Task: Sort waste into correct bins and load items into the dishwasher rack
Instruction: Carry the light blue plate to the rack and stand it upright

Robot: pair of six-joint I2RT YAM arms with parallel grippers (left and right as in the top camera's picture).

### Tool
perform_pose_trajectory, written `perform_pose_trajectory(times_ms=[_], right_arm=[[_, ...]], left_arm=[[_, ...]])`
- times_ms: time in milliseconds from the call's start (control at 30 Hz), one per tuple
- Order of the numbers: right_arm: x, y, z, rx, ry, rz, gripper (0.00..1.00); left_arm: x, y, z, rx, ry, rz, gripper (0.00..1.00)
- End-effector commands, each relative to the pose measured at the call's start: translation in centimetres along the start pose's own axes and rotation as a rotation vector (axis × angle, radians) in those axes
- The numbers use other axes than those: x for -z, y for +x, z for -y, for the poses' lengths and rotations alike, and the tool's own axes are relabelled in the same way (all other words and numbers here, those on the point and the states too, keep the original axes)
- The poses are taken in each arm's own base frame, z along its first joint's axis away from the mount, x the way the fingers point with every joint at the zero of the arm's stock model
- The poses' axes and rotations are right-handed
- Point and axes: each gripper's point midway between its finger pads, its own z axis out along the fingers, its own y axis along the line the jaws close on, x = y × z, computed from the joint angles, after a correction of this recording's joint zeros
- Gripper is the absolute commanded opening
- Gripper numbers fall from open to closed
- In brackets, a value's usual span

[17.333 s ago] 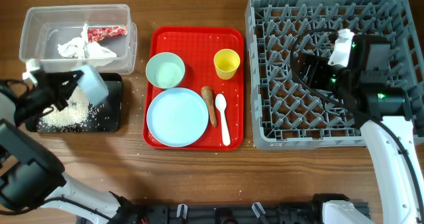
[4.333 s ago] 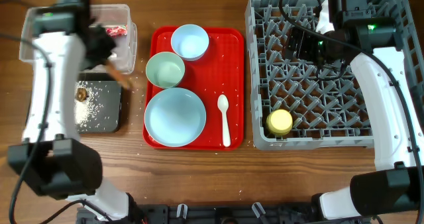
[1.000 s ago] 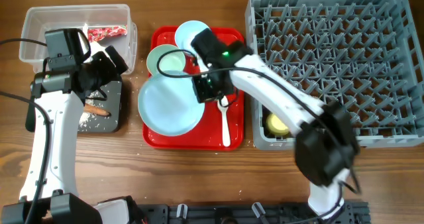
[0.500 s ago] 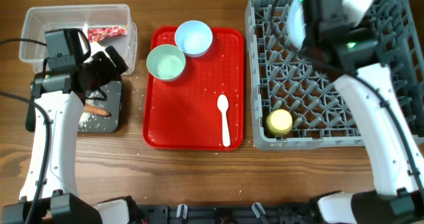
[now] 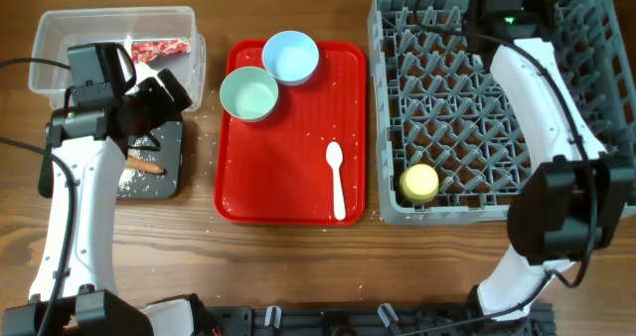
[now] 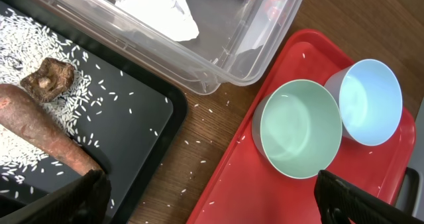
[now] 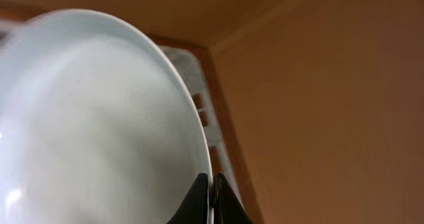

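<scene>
My right gripper (image 7: 211, 184) is shut on the rim of the pale blue plate (image 7: 99, 118), held on edge over the far side of the grey dishwasher rack (image 5: 457, 107). The yellow cup (image 5: 419, 183) lies in the rack's near left corner. A green-white bowl (image 5: 248, 94), a blue bowl (image 5: 290, 58) and the white spoon (image 5: 336, 177) sit on the red tray (image 5: 288, 177). My left gripper (image 6: 212, 207) hangs open above the black tray's (image 6: 132, 118) right edge. That tray holds the sausage stick (image 6: 40, 128), a brown lump (image 6: 46, 78) and rice (image 6: 26, 45).
The clear tub (image 5: 60, 38) at the far left holds the white tissue (image 6: 159, 5) and the red wrapper (image 5: 159, 49). Loose rice grains lie on the wood between the black tray and the red tray.
My right arm has lifted the plate off the red tray and carried it over to the rack's far side. The left arm has opened its gripper.
</scene>
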Motion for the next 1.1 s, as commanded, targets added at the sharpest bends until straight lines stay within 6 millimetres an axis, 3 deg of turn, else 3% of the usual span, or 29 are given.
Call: perform_pose_trajectory(times_ms=[0, 133, 167, 200, 233, 267, 300, 400, 500, 567, 633, 733, 800, 900, 967, 1067], right_arm=[[-0.4, 0.0, -2.9, 0.112, -0.131, 0.024, 0.04], [-0.2, 0.1, -3.8, 0.122, -0.181, 0.028, 0.05], [-0.2, 0.3, -4.2, 0.130, -0.204, 0.028, 0.20], [0.0, 0.5, -5.0, 0.143, -0.245, 0.028, 0.55], [0.1, 0.7, -5.4, 0.148, -0.271, 0.025, 0.78], [0.4, 1.0, -5.8, 0.132, -0.302, 0.018, 0.96], [0.5, 1.2, -6.1, 0.114, -0.319, 0.009, 0.99], [1.8, 1.8, -7.0, 0.043, -0.424, -0.011, 0.99], [5.0, 1.3, -7.4, -0.099, -0.599, 0.001, 1.00], [8.2, 0.3, -7.9, -0.193, -0.777, 0.031, 1.00], [12.7, -1.1, -8.6, -0.301, -1.022, 0.062, 1.00], [19.3, -2.9, -9.8, -0.382, -1.402, 0.101, 1.00], [22.5, -3.9, -10.6, -0.384, -1.602, 0.137, 1.00], [23.6, -5.0, -12.8, -0.402, -1.627, 0.122, 0.90], [23.7, -5.8, -16.7, -0.461, -1.528, 0.045, 0.87], [23.5, -6.2, -20.3, -0.537, -1.381, -0.013, 0.85]], left_arm=[[0.3, -0.4, 0.0, -0.002, 0.000, 0.014, 1.00], [0.3, -0.4, 0.0, -0.002, 0.000, 0.014, 1.00], [0.3, -0.4, 0.0, -0.002, 0.000, 0.014, 1.00], [0.3, -0.4, 0.0, -0.002, 0.000, 0.013, 1.00], [0.3, -0.4, 0.0, -0.002, 0.000, 0.014, 1.00], [0.3, -0.4, 0.0, -0.002, 0.000, 0.014, 1.00], [0.3, -0.4, 0.0, -0.002, 0.000, 0.014, 1.00], [0.3, -0.4, 0.0, -0.002, 0.000, 0.013, 1.00], [0.3, -0.4, 0.0, -0.002, 0.000, 0.013, 1.00], [0.3, -0.4, 0.0, -0.002, 0.000, 0.013, 1.00], [0.3, -0.4, 0.0, -0.002, 0.000, 0.013, 1.00], [0.3, -0.4, 0.0, -0.002, 0.000, 0.014, 1.00], [0.3, -0.4, 0.0, -0.002, 0.000, 0.014, 1.00], [0.3, -0.4, 0.0, -0.002, 0.000, 0.014, 1.00], [0.3, -0.4, 0.0, -0.002, 0.000, 0.014, 1.00], [0.3, -0.4, 0.0, -0.002, 0.000, 0.013, 1.00]])
